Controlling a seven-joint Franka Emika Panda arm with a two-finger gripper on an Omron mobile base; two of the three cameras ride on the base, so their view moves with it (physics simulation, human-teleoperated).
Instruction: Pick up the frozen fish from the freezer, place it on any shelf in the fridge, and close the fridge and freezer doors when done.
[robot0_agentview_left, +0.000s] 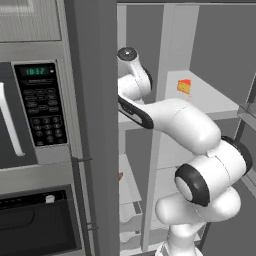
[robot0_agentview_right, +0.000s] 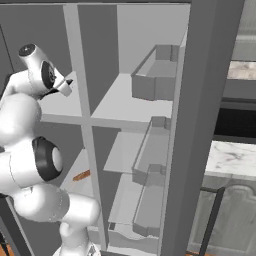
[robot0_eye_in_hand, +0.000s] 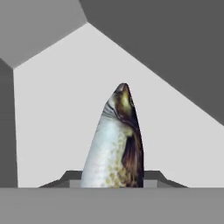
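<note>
The frozen fish (robot0_eye_in_hand: 116, 140) fills the middle of the hand view, silvery with a dark back, its pointed end away from me. My gripper (robot0_eye_in_hand: 113, 175) is shut on the fish, whose body hides most of the fingertips (robot0_eye_in_hand: 65, 176). Behind the fish lies a white freezer shelf (robot0_eye_in_hand: 52, 109) with grey walls around it. From the right base view, my gripper (robot0_agentview_right: 66, 84) reaches into the freezer (robot0_agentview_right: 55, 107), the narrow column. The fridge (robot0_agentview_left: 210, 60) stands open beside it, with its top shelf (robot0_agentview_left: 212, 100). Both doors are open: the freezer door (robot0_agentview_left: 92, 125) and the fridge door (robot0_agentview_right: 202, 125).
A yellow-orange cheese wedge (robot0_agentview_left: 184, 86) sits on the fridge's top shelf. An orange-brown stick (robot0_agentview_right: 81, 175) lies on a lower freezer shelf. Bins (robot0_agentview_right: 152, 82) line the fridge door. A microwave (robot0_agentview_left: 35, 105) and oven (robot0_agentview_left: 35, 225) stand left of the freezer door.
</note>
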